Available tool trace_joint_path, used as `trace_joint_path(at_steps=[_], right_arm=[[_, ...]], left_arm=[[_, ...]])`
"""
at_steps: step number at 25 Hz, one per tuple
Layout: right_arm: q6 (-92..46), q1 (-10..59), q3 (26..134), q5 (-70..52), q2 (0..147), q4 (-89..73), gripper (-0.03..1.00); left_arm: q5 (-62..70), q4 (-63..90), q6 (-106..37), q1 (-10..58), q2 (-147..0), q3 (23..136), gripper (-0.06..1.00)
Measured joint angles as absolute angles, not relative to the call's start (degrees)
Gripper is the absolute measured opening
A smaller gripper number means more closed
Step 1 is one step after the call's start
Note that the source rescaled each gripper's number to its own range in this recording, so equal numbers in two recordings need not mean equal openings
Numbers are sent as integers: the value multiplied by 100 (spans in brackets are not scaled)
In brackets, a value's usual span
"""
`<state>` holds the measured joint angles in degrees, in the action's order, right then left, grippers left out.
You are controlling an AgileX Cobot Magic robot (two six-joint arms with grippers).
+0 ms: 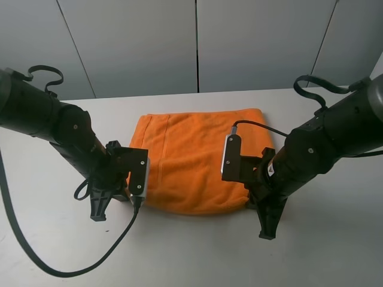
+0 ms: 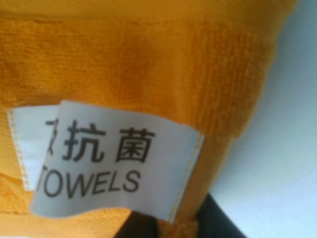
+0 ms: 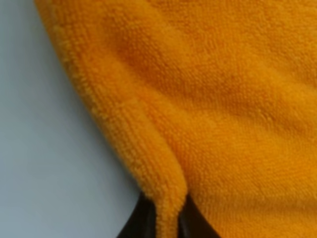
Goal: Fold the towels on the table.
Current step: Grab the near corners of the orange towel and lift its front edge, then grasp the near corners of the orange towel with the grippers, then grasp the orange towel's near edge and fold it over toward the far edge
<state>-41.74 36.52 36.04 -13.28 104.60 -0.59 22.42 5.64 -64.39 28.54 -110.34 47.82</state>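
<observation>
Left gripper (image 1: pixel 134 197) and right gripper (image 1: pixel 251 200) clamp the towel (image 1: pixel 191 155) at its 7 and 5 o'clock corners; fold looks not yet made

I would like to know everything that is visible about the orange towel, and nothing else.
The orange towel is a fluffy, terry-like cloth with a hemmed edge. It lies spread on the white table, roughly rectangular, with a faint crease left of its middle. A white label printed "TOWELS" under Chinese characters is sewn at one near corner. The left gripper and the right gripper are each shut on a near corner, pinching the cloth's edge.
</observation>
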Motion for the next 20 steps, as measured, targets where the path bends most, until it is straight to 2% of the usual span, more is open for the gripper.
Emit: trace_joint_path(at_steps=[11, 20], right_arm=[[-4187, 3652, 3571, -1338, 10284, -44, 1], [-4199, 3652, 3550, -1839, 9396, 385, 0]], left_arm=[[2263, 572, -6439, 2854, -10923, 4771, 3], [2676, 720, -6447, 2854, -9801, 4713, 3]])
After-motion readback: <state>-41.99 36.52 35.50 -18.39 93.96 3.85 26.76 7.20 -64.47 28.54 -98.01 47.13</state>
